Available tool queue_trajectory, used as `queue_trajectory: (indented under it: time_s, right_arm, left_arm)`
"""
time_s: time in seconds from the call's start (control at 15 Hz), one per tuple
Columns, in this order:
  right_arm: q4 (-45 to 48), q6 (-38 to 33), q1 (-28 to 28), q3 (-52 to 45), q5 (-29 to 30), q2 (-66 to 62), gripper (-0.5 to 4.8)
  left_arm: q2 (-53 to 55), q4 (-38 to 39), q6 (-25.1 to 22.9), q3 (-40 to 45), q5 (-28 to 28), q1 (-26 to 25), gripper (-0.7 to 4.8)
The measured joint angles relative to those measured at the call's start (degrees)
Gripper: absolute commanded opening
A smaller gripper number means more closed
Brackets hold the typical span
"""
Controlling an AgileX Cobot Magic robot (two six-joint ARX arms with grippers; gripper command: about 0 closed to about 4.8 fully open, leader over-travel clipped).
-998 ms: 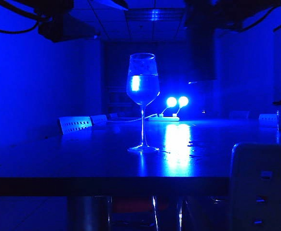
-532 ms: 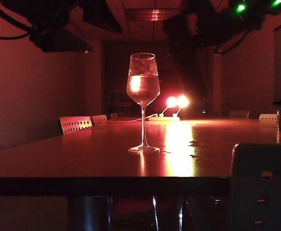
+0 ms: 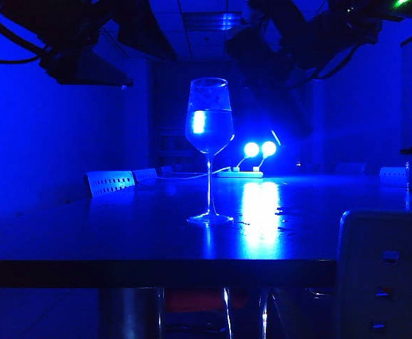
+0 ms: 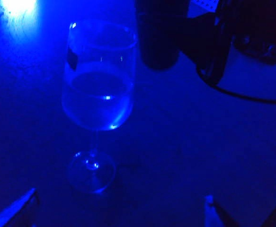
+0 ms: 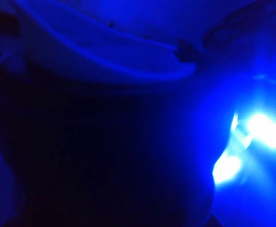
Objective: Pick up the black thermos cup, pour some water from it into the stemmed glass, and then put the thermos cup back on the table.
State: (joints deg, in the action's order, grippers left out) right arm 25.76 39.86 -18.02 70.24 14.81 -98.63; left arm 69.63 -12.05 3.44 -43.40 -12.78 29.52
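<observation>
The thermos (image 3: 290,99) is hanging in the air to the right of the glass (image 3: 209,152), above and behind it, leaning with its top toward the glass. The right hand (image 3: 276,49) is carrying it. The fingers are lost in the dark, but the thermos (image 5: 104,156) is filling the right wrist view and nothing else is holding it up.

It is probably stiff and smooth-sided, and weighty with water inside. A grip across the middle of the straight body, below the lid, should be keeping it from slipping as it tips.

The glass is standing upright on the tabletop (image 3: 85,233), about half full. It looks fragile and top-heavy on its thin stem, so a nudge could topple it.

The left hand (image 4: 116,213) is hovering near the glass with its fingers spread wide, holding nothing.

A second ago the thermos was hanging upright; now it is slanting. The glass is staying put, with its water level looking the same. Half a second ago the room was glowing red; now the lamps (image 3: 260,149) are casting blue.
</observation>
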Motion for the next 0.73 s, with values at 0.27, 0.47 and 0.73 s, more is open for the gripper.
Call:
queue_trajectory:
  time_s: [0.27,0.47,0.73]
  right_arm:
    - [3.17,3.52,0.15,0.07,-0.02,-2.6,1.48]
    - [7.32,5.01,0.15,0.02,-0.02,-5.7,1.48]
    - [10.95,8.7,0.15,0.04,-0.02,-5.57,1.48]
  left_arm:
    - [0.07,0.33,-0.2,0.0,0.0,0.0,4.79]
    - [0.2,0.46,-0.22,0.0,0.0,0.0,4.79]
    - [0.31,1.25,-2.45,0.0,0.04,0.0,4.79]
